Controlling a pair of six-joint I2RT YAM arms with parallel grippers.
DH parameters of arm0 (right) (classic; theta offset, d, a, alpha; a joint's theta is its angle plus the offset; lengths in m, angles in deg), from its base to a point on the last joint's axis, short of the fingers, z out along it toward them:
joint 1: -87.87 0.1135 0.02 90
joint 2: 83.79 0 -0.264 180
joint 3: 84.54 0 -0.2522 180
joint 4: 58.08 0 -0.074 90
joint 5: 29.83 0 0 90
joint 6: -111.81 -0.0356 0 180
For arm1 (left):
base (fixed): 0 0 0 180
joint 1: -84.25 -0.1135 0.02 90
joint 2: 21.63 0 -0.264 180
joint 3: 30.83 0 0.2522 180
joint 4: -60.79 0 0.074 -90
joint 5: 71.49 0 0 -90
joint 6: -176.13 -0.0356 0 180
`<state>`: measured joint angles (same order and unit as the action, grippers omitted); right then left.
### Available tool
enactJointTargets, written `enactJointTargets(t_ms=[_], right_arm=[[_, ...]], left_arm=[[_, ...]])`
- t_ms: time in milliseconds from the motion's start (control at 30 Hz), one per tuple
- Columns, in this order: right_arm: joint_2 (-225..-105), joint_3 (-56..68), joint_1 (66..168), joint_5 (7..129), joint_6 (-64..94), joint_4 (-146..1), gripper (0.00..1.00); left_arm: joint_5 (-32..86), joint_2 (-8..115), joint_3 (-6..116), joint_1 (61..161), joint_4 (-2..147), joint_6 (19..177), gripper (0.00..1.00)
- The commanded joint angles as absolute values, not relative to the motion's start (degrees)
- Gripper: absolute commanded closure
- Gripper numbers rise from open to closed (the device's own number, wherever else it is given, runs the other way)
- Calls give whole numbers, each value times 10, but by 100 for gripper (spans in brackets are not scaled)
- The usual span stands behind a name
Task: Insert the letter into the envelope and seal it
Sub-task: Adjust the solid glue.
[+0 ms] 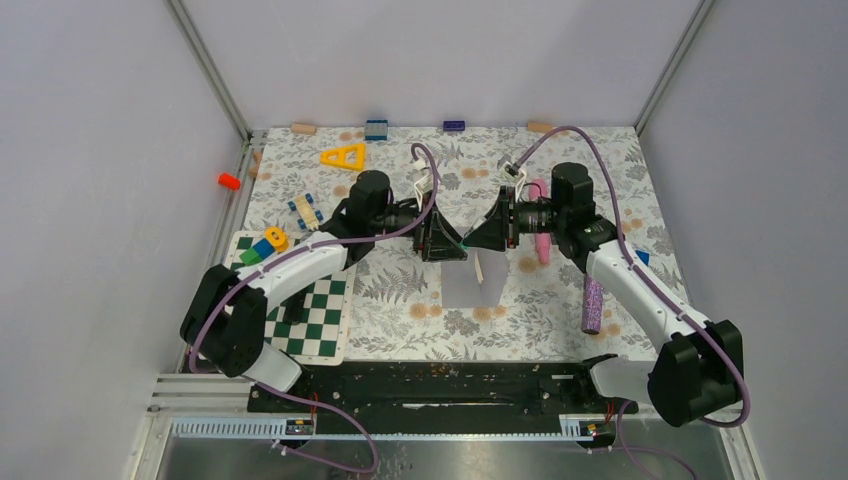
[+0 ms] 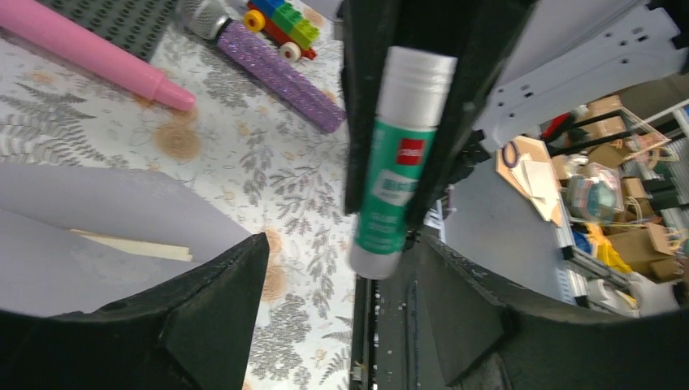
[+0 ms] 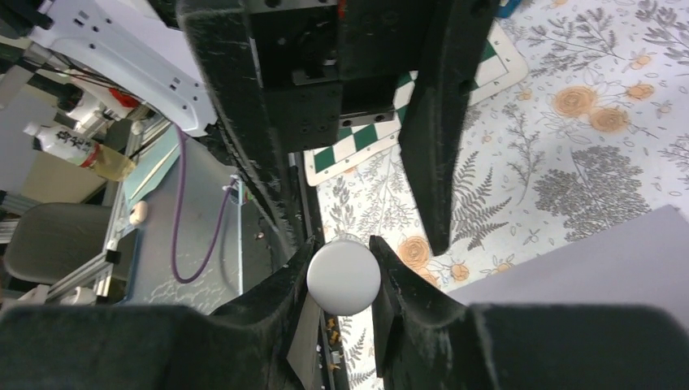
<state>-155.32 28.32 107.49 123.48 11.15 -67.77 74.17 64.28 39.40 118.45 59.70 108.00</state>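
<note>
The table (image 1: 560, 300), covered with a floral cloth, fills the top view, and both arms reach in from the near edge and meet above its centre. The green-and-white chessboard (image 1: 320, 320) lies at about 8 o'clock from the centre, partly under the left arm.

The envelope (image 1: 465, 290) is a plain grey sheet lying flat just toward 6 o'clock from the centre, directly below the two meeting grippers. Of the letter (image 1: 479, 268) only a narrow pale strip shows, at the 12 o'clock end of the envelope. In the left wrist view this strip lies between two layers of grey paper, so most of the sheet is hidden.

A purple glitter microphone (image 1: 592, 305) lies at 4 o'clock, and a pink cylinder (image 1: 540, 225) at 2 o'clock, partly behind the right arm.

The right gripper (image 3: 341, 260) is clamped on a glue stick (image 2: 394, 162) with a white cap and green label. Its round white end sits tight between the two black fingers in the right wrist view. The left gripper (image 2: 341, 240) faces it from 9 o'clock with its jaws apart. The lower end of the stick hangs between the left fingers, but they do not touch it.
</note>
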Motion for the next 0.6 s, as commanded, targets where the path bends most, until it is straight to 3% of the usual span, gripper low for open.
enactJointTargets(t_ms=[0,267,433,567], right_arm=[[-1565,252,1081,1192,171,-738,95],[-1576,250,1082,1196,169,-745,94],[-1577,248,1082,1199,166,-745,93],[-1578,245,1082,1203,156,-743,93]], left_arm=[[799,635,376,1184,494,1127,34],[820,636,365,1184,460,1146,54],[820,639,363,1184,460,1142,76],[819,641,363,1184,461,1142,83]])
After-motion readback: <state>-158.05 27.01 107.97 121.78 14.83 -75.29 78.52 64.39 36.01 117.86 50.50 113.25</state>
